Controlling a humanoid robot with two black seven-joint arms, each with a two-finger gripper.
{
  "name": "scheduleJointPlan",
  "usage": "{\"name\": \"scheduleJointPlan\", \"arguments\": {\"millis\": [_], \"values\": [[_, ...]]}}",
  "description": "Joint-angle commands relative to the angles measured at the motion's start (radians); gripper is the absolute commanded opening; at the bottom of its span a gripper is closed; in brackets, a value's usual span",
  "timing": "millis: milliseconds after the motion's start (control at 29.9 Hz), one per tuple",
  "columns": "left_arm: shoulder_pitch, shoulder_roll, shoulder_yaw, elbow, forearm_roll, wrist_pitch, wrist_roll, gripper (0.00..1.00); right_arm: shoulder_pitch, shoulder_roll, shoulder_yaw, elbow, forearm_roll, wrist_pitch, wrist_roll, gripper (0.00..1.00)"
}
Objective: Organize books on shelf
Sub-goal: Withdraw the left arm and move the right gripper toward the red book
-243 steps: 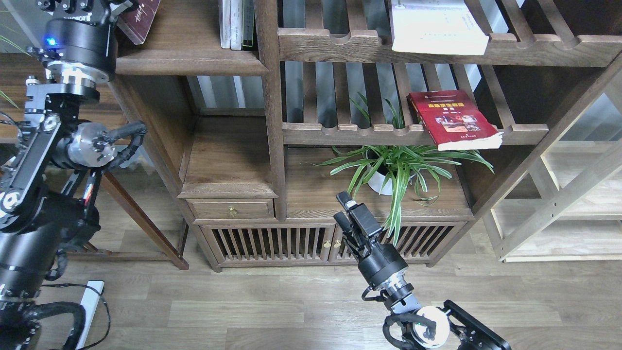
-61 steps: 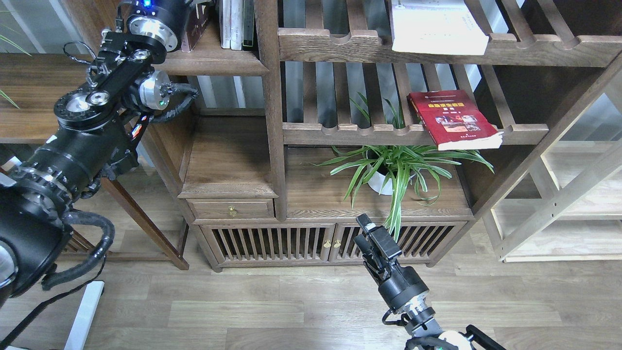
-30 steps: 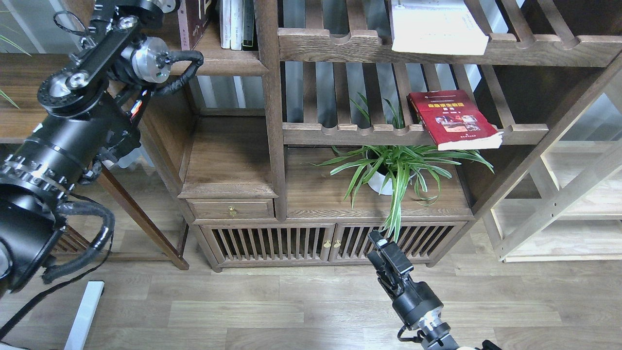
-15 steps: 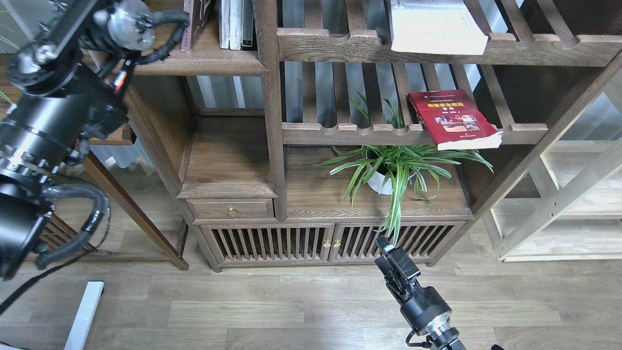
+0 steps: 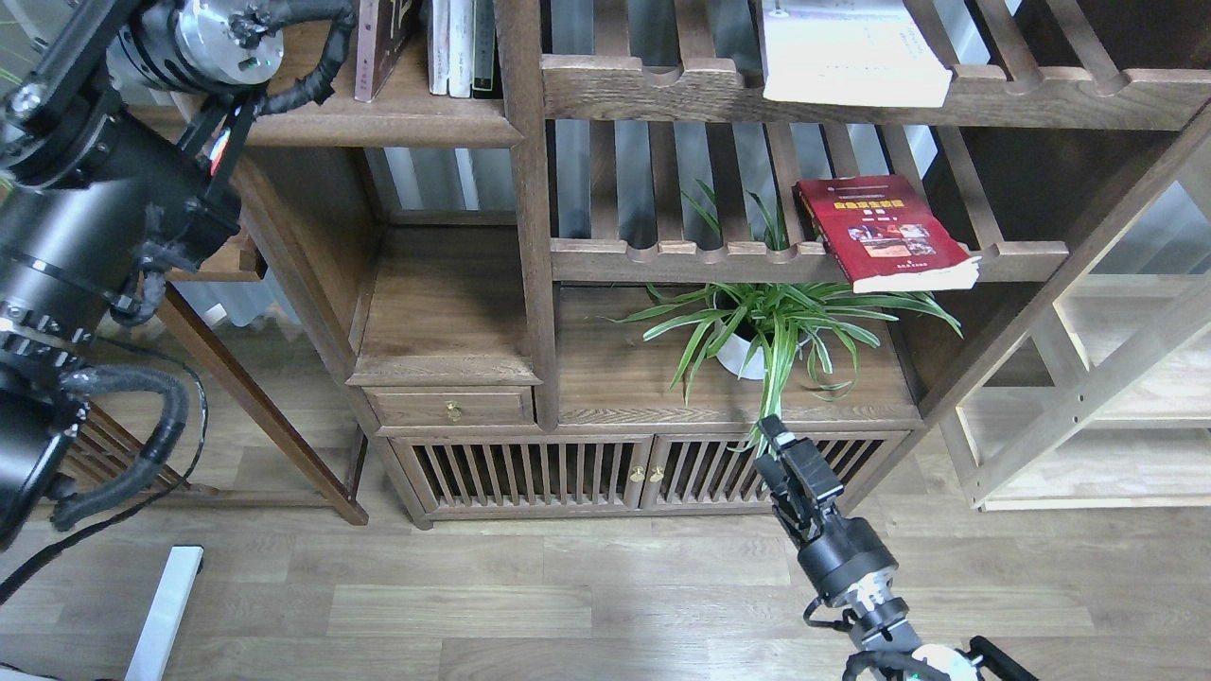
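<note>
Since half a second ago, both arms have shifted: the right gripper (image 5: 783, 463) has drifted up and a little to the right, now sitting in front of the slatted cabinet doors (image 5: 568, 473), and the left arm (image 5: 85, 218) has swung further toward 11 o'clock, so its far end passes out of the top edge of the view (its gripper does not show at all).

Nearest, at 5 o'clock, the right gripper points up toward 11 o'clock over the plank floor (image 5: 473, 596). Its two dark fingers overlap from this angle, so I cannot tell how far apart they stand; nothing shows between them.

Beyond it, near the middle of the view, the potted spider plant (image 5: 766, 331) stands on the cabinet top, its leaves hanging past the front edge just above the gripper.

Further back, at 2 o'clock, the bright red book (image 5: 885, 232) lies flat on a slatted rack (image 5: 719, 255), its front corner hanging over the notched rail.

At 1 o'clock, the thick white book (image 5: 851, 52) lies flat on the upper slatted rack.

At 11 o'clock, the shelf (image 5: 378, 118) carries the dark maroon book (image 5: 377, 43), standing upright with its lower edge on the board, just left of the thin white- and dark-spined books (image 5: 461, 47). The left arm's silver joint sits just left of it.
</note>
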Motion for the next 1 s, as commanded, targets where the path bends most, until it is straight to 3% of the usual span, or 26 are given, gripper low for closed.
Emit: {"name": "scheduleJointPlan", "arguments": {"millis": [0,368,602,969], "values": [[0.031,0.004,-0.002,-0.052,-0.001,0.0,-0.008,0.72,0.015,0.005,0.035,0.0,0.004,0.0,0.003,0.91],[0.228,0.055,-0.028,-0.357,-0.009,-0.024,-0.025,0.78,0.029,0.017,0.147,0.0,0.012,0.0,0.007,0.91],[0.252,0.046,-0.132,-0.477,-0.172,-0.092,-0.03,0.78,0.027,0.014,0.189,0.0,0.023,0.0,0.007,0.91],[0.289,0.051,-0.174,-0.491,-0.289,-0.523,-0.03,0.9,0.038,0.015,0.225,-0.005,0.05,0.0,0.009,0.91]]}}
